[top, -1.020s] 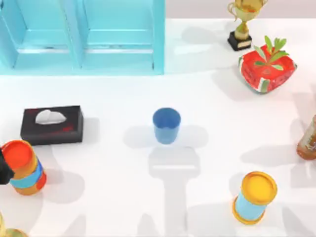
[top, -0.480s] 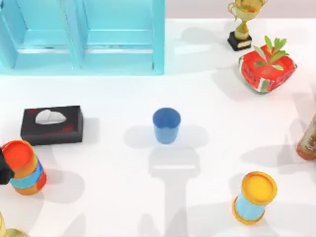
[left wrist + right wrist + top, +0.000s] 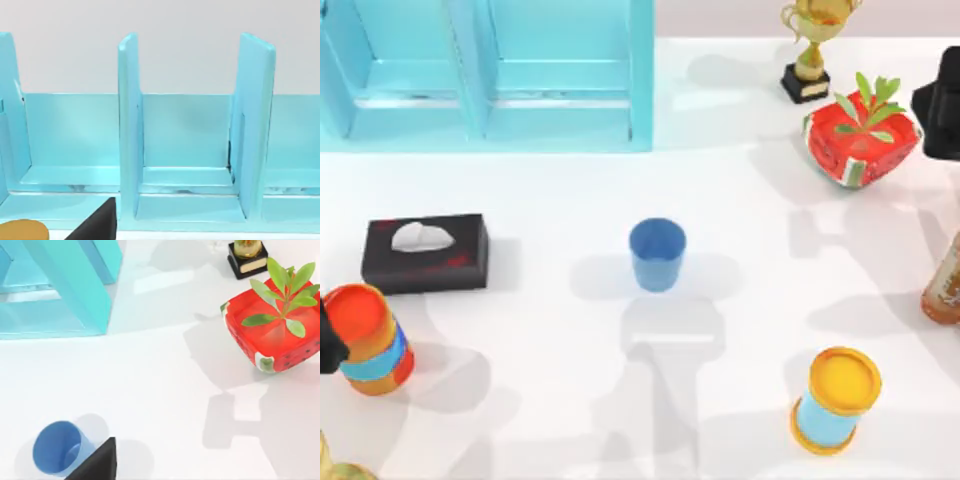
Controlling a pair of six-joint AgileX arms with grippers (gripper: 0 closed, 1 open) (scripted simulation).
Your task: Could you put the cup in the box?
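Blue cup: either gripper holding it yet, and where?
Nothing holds it. The small plain blue tapered cup stands free mid-table; the right arm's dark body sits at the top view's right edge, far from it.

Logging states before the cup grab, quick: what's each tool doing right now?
Left tool: at the table's left edge by the orange-lidded can; cannot be told.
Right tool: at the right edge near the red planter; cannot be told.

Right arm [image 3: 942, 105] cut by edge — fingers unseen; brown bottle [image 3: 944, 282] cut too.
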